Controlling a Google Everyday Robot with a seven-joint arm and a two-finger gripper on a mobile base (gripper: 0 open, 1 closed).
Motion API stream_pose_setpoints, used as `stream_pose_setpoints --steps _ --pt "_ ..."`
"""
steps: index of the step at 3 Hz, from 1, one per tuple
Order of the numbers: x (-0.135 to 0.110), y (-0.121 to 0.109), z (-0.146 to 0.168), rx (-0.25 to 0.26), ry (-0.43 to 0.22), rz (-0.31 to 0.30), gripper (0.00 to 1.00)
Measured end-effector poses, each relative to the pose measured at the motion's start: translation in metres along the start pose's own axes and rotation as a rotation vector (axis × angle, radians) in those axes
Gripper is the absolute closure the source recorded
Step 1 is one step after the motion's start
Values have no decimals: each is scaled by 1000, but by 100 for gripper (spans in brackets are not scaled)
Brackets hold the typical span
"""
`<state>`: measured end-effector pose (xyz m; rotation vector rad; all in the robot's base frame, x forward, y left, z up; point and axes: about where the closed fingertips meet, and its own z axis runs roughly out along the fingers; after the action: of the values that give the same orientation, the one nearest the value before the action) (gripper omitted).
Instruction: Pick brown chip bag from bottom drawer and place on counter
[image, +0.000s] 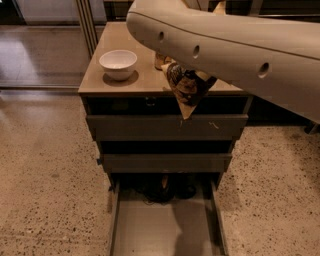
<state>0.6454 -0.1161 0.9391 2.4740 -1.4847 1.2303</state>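
Observation:
The brown chip bag (184, 89) hangs point-down at the front edge of the counter (135, 82), its tan tip over the top drawer's front. My gripper (196, 80) is shut on the bag's upper part, mostly hidden under my big cream arm (235, 47), which crosses the top right of the view. The bottom drawer (150, 230) is pulled out toward the camera, with its grey floor bare in front.
A white bowl (118, 64) stands on the left of the counter. A small tan object (161, 60) sits behind the bag. Dark items (165, 189) lie at the back of the bottom drawer. The two upper drawers (165, 127) are nearly closed. Speckled floor surrounds the cabinet.

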Motion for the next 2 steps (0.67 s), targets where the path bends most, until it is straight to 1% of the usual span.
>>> stream_pose_setpoints --steps 1,2 --pt "14 -31 29 42 29 -28 100" --pt "28 -54 56 53 54 -56 100"
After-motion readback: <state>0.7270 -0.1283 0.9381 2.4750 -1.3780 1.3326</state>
